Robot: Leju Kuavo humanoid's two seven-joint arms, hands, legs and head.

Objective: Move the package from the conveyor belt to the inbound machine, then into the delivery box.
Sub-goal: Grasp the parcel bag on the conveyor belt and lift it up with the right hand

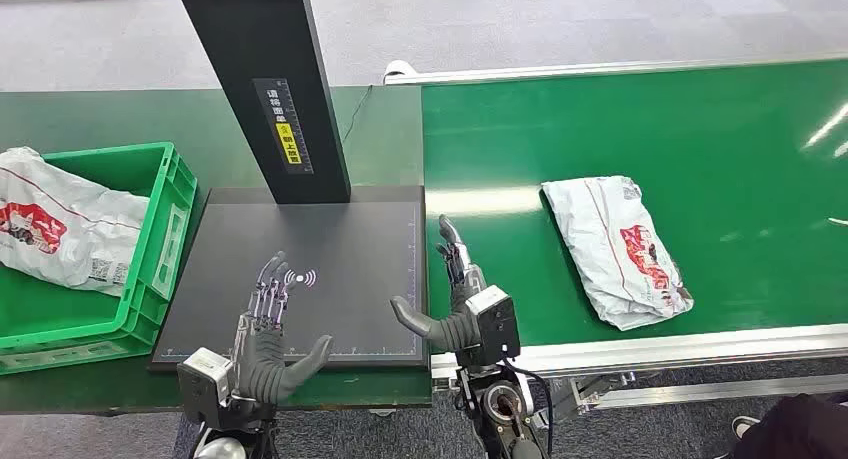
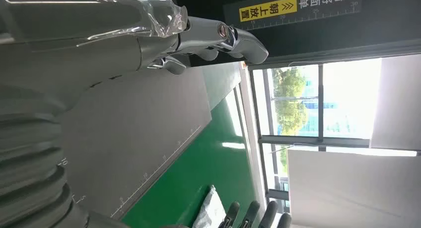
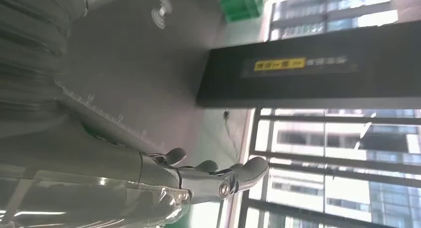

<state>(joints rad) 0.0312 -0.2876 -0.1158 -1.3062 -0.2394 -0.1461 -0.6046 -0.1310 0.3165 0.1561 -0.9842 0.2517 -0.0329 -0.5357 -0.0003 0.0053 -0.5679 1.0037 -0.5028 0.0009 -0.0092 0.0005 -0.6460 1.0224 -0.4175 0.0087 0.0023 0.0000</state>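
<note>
At the far left we see a green delivery box [image 1: 165, 241] already holding one white poly mailer [image 1: 60, 219]. Next comes the dark plate of the inbound machine [image 1: 330, 279], with its black column [image 1: 265, 79] rising at the back. Our left hand [image 1: 268, 339] hovers over the plate's near edge, fingers spread and holding nothing; our right hand [image 1: 460, 304] stands at the plate's right edge, beside the conveyor belt [image 1: 740, 139], likewise spread and empty. The package [image 1: 618, 249] we must move lies flat on the green belt, well apart from the right hand. We judge it light, soft and floppy: a crinkled plastic bag, probably slippery, likely to sag if pinched at a corner. We would take it across its middle or along the near long edge, fingers under and thumb on top.
</note>
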